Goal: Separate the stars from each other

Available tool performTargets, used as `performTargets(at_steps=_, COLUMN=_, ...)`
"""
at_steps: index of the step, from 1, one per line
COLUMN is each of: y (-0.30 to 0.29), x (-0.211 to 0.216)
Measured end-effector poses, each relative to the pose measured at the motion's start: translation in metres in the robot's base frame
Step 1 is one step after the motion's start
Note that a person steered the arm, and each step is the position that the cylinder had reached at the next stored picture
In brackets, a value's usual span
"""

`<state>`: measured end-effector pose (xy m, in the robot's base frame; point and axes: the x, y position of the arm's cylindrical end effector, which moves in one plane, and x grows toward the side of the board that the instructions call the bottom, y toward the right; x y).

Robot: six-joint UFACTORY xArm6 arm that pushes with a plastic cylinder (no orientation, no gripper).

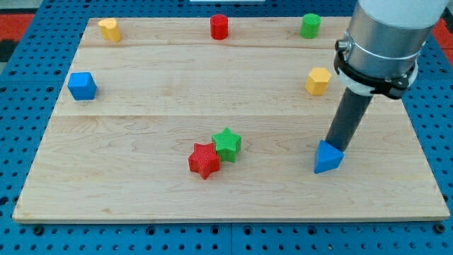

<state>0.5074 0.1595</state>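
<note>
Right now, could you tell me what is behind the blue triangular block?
My tip stands right behind the blue triangular block, touching or nearly touching. The block covers the tip's very end, so contact is uncertain.

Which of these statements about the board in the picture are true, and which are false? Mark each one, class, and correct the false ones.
1. The red star and the green star touch each other. True.
2. My tip rests against the red star. False: it is at the blue triangular block, to the view's right of both stars.
3. A blue cube sits near the board's left edge. True.
4. The red cylinder lies at the view's bottom. False: it stands at the view's top.
</note>
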Motion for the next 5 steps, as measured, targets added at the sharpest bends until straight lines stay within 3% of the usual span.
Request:
performTargets(at_steps=1, y=-0.011, x=-0.03)
performTargets(at_steps=3, y=-0.028, x=0.023)
performTargets(at_steps=5, y=-0.049, x=-0.001)
